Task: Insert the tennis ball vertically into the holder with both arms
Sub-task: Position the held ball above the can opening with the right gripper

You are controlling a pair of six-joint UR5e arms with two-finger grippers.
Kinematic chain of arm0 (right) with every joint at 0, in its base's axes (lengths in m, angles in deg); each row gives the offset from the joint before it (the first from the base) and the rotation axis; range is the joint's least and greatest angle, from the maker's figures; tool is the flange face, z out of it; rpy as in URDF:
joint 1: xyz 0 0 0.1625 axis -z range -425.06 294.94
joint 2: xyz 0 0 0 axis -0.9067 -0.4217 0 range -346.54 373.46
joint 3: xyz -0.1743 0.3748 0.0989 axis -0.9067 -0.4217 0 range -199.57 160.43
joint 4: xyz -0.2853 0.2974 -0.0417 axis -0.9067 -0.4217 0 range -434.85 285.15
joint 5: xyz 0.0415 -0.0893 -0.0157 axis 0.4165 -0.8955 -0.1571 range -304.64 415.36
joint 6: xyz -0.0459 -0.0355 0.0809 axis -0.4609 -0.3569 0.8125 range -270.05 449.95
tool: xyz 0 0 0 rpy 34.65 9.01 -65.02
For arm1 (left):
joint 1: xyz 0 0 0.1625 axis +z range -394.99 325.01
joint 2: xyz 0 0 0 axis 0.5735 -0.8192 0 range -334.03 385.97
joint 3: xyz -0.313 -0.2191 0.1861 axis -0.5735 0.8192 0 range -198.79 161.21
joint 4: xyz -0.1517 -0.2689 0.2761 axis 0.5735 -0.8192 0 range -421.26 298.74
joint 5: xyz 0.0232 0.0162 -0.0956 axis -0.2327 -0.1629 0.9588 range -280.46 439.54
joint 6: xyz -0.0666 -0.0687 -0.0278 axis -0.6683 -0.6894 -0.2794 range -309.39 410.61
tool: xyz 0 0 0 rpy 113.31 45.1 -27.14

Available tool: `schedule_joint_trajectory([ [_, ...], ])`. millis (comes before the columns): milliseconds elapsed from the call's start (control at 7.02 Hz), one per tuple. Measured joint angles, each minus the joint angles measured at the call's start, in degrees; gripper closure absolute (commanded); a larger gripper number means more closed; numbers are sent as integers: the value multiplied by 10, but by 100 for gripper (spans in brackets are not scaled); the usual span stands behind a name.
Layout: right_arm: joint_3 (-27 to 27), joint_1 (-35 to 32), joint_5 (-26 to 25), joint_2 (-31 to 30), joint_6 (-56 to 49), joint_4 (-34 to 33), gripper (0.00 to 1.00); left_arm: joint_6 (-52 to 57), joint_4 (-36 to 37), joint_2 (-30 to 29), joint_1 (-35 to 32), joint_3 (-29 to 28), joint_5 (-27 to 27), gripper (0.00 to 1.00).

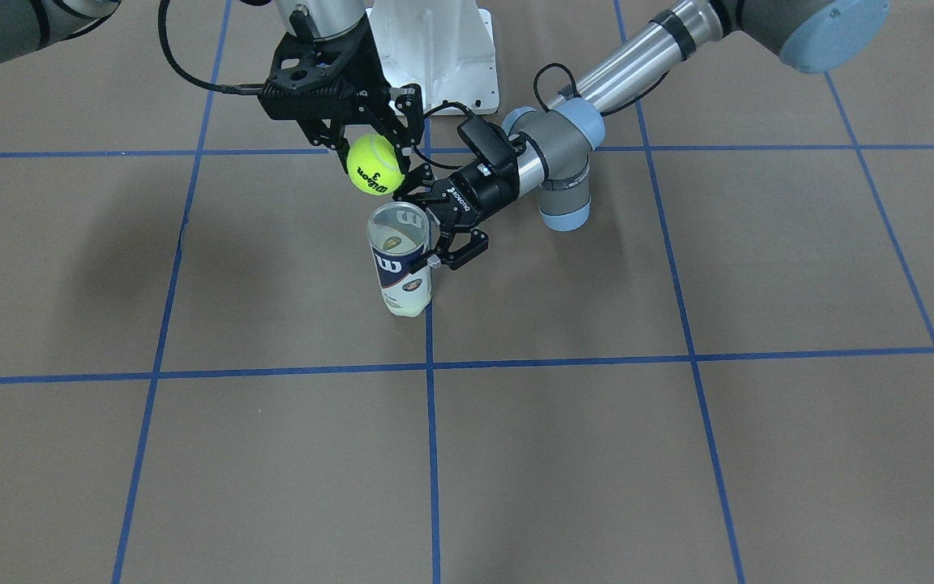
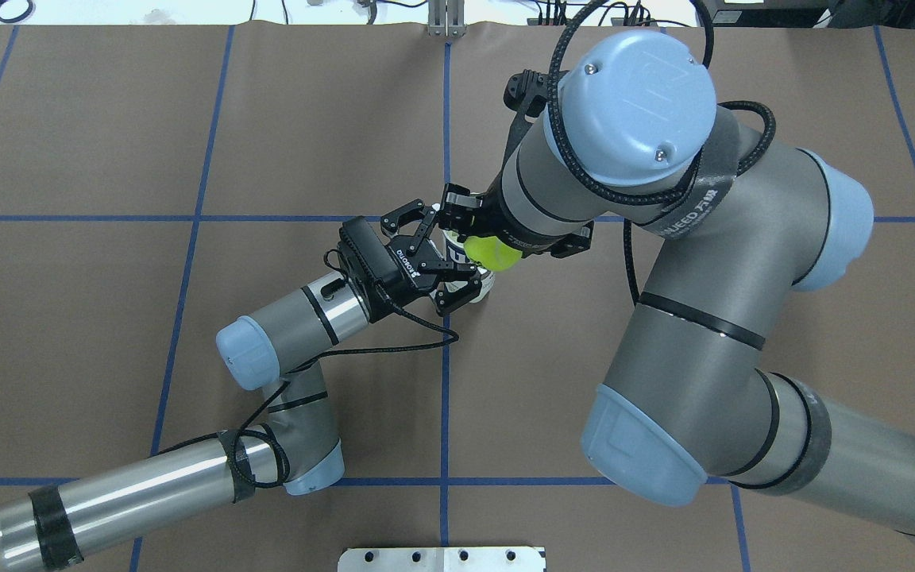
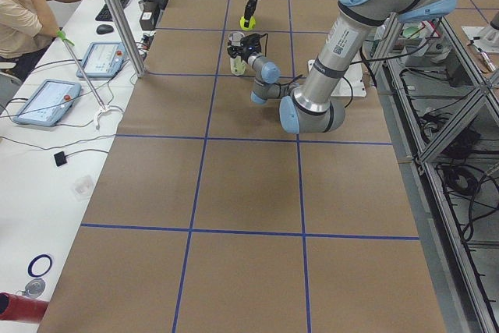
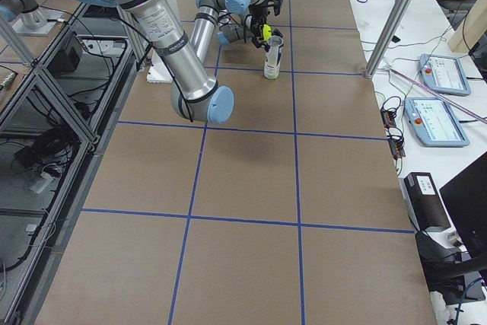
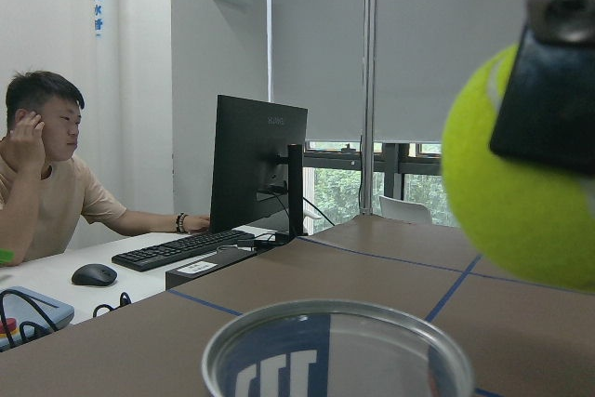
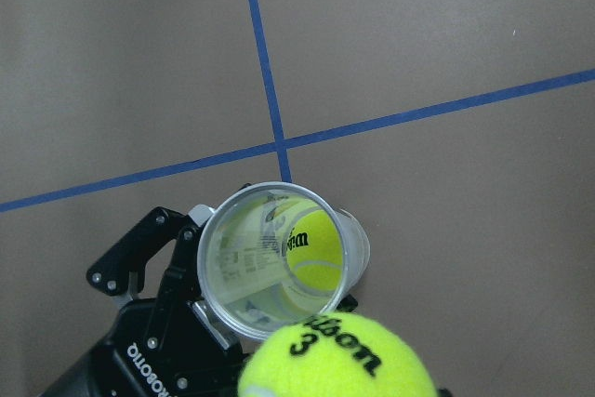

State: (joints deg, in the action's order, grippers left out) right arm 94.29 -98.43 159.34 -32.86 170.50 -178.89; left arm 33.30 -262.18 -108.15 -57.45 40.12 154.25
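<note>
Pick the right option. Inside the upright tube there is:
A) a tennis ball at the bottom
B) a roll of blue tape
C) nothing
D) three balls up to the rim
A: the right wrist view looks down through the mouth of the tube and shows one ball lying at its bottom, while a second ball hangs above the rim.

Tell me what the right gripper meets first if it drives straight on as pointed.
Likely the rim of the holder: the right gripper points down, its tennis ball just above the mouth, offset toward the robot. Depth is unclear; it might go in.
</note>
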Motion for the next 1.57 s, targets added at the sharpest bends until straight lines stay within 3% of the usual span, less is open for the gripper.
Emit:
schedule_joint_trajectory([
  [427,-39,1,-19,23,-11,1,100,0,0,0,0,0,0,15],
  [712,-46,0,-24,24,-18,1,1,0,0,0,0,0,0,15],
  [1566,-45,-1,-24,25,-21,2,1,0,0,0,0,0,0,13],
])
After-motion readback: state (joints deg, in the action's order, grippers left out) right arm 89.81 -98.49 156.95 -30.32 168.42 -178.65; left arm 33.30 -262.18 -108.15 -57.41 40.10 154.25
